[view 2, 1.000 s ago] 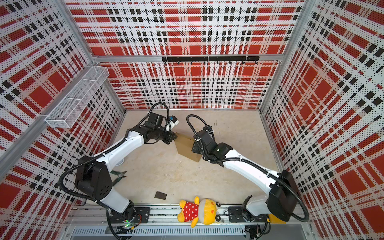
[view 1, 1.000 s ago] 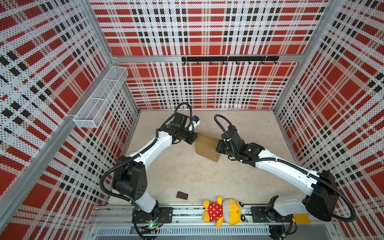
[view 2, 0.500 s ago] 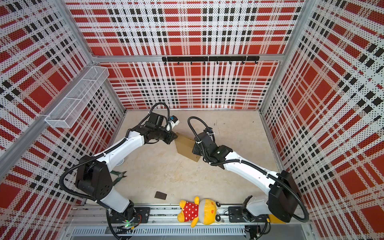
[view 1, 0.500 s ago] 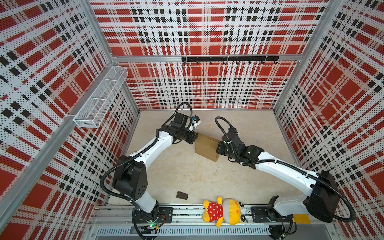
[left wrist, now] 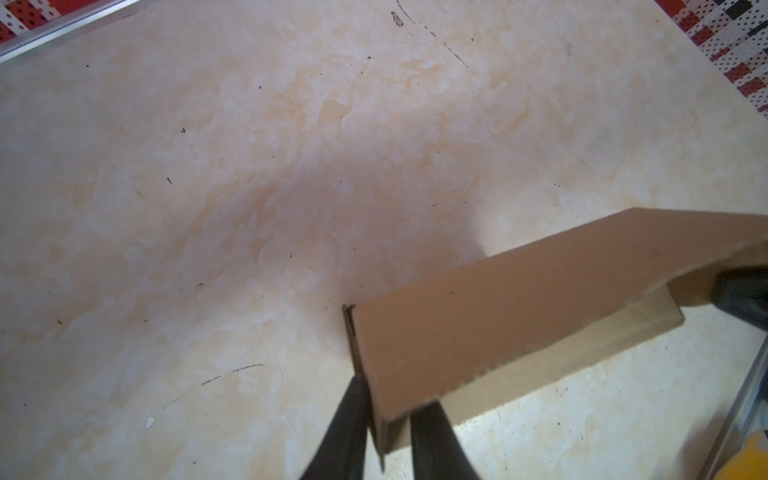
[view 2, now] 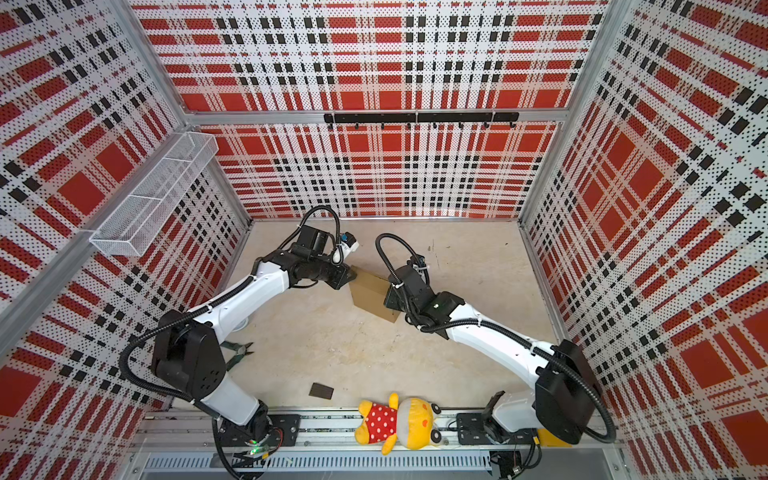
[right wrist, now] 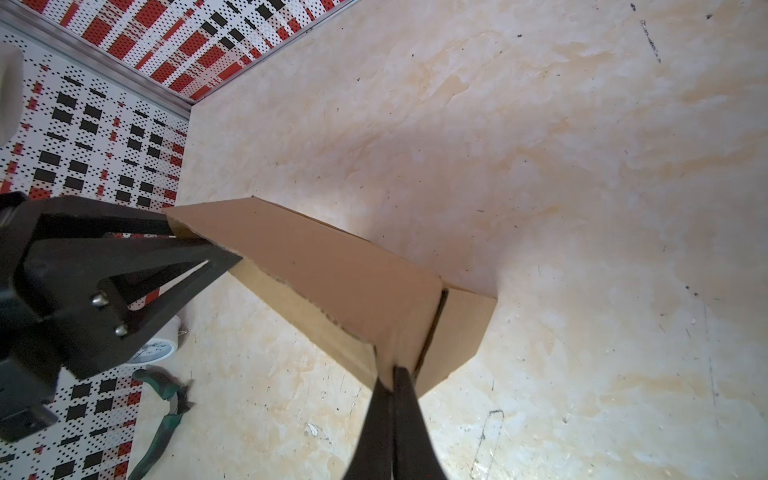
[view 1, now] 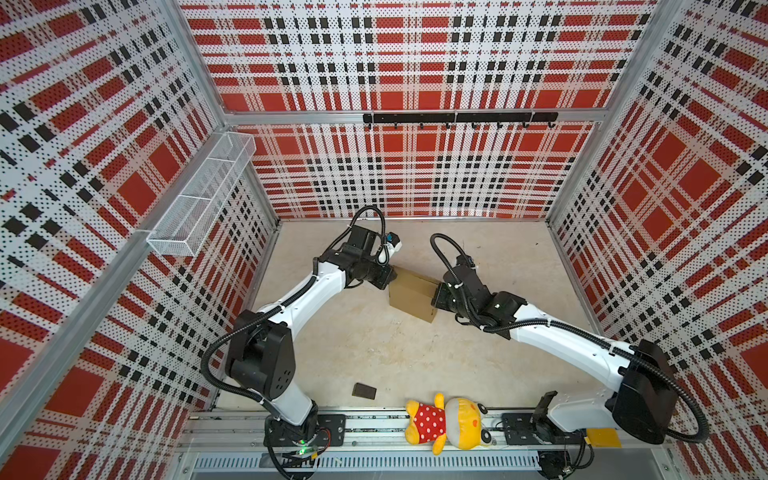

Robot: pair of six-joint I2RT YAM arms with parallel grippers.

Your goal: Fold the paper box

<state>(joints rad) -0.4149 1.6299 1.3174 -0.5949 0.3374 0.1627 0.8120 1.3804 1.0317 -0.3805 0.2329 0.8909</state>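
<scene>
The right end effector [right wrist: 393,376] has its two black fingers pressed together on one corner of the paper box [view 1: 411,293], pinching the cardboard where the top panel meets a side flap. At the opposite corner, the left end effector [left wrist: 388,401] has a finger on each side of the cardboard edge. The fingers stand a little apart, and I cannot tell whether they clamp the cardboard or only flank it.

The paper box is plain brown and unprinted. It is held up between the two end effectors, above the bench [view 1: 374,353] a little behind its middle, turned at an angle to the bench edges. In both wrist views the top panel slants over a paler lower wall, and a shadowed gap shows under its ragged cut edge.

Both white arms reach in from the front rail. The left one comes from the front left and the right one from the front right.

Well apart from the box, a small dark block [view 1: 364,390] lies flat near the front edge. A yellow plush toy [view 1: 446,424] in a red dotted shirt lies across the rail beside it. Green-handled pliers [view 2: 239,351] show on the bench by the left arm's base. A white wire basket [view 1: 203,195] hangs on the left wall, and a black hook rail [view 1: 459,118] runs along the back wall.
</scene>
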